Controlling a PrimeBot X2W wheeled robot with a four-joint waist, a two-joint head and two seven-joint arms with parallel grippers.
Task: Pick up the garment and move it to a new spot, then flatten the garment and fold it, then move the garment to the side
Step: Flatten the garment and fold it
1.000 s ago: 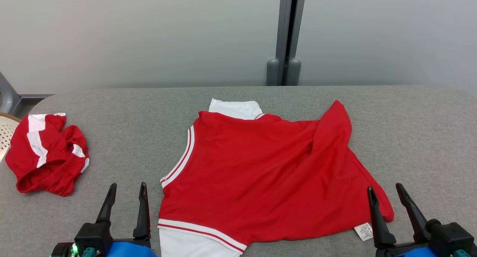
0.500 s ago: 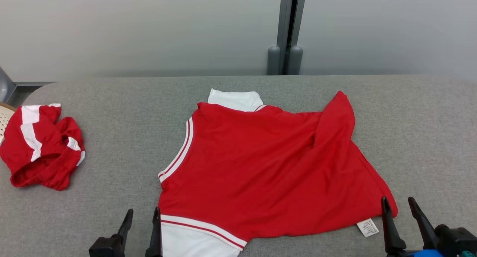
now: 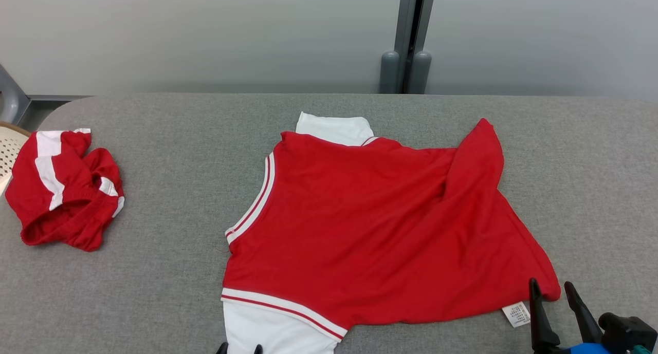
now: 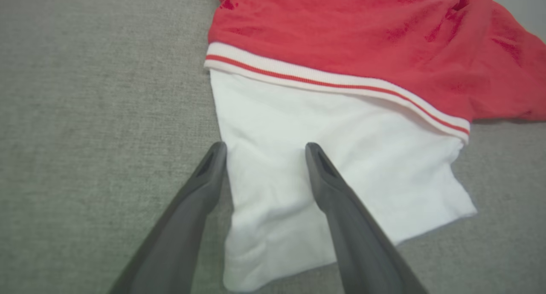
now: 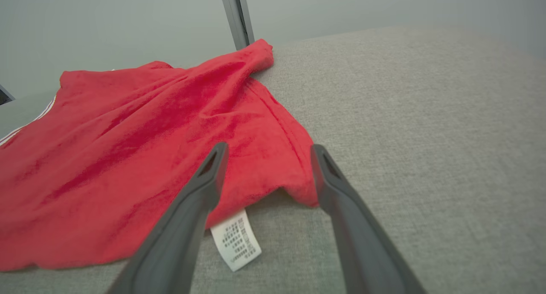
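Both grippers open, nothing held. The shirt lies spread on the counter ahead of both, only partly flat.

Left gripper hovers over the near white sleeve. Its left finger is roughly on the sleeve's left edge and its right finger is over the cloth. The red-and-white trim band runs just ahead of its tips.

Right gripper points at the red hem corner, which sits between its fingers. The care label is just inside its left finger. Ahead of it a flap is folded back over the body.

We read this as the flatten step. To do it well:
- Right: come down low and pinch the hem corner itself, not the label. Take one layer if we can tell them apart.
- Left: take the sleeve at its outer edge, so the pull carries into the body.
- Draw the two grips apart and toward us, keeping the cloth low so it drags flat.
- The flap likely needs its own pull outward afterwards.

A crumpled red garment sits well off to the left of the left gripper. Leave it alone.
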